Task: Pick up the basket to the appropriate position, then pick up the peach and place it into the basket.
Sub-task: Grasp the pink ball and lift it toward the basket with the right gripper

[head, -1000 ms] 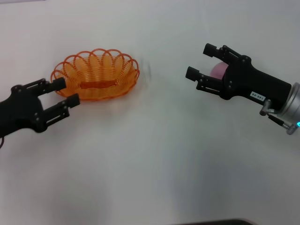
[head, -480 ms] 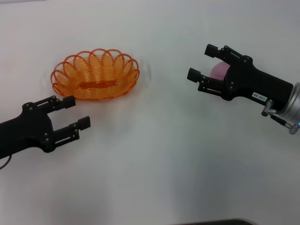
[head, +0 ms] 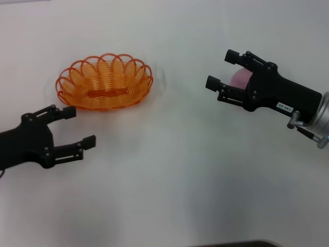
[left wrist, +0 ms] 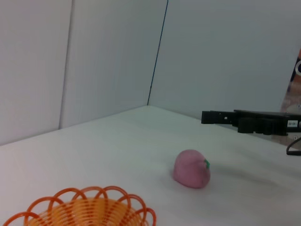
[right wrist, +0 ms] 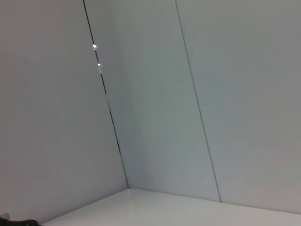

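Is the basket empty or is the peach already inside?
Empty. The basket holds nothing; the peach sits on the table apart from it.

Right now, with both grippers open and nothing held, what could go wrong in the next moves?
1. The right gripper hangs above the peach and hides most of it from the head view; a descent judged from there may push the round peach so that it rolls away.
2. The basket has open wire loops; a finger of the left gripper, open just in front of it, could catch in the mesh.
3. The basket looks light, so a sideways touch may slide it across the table.
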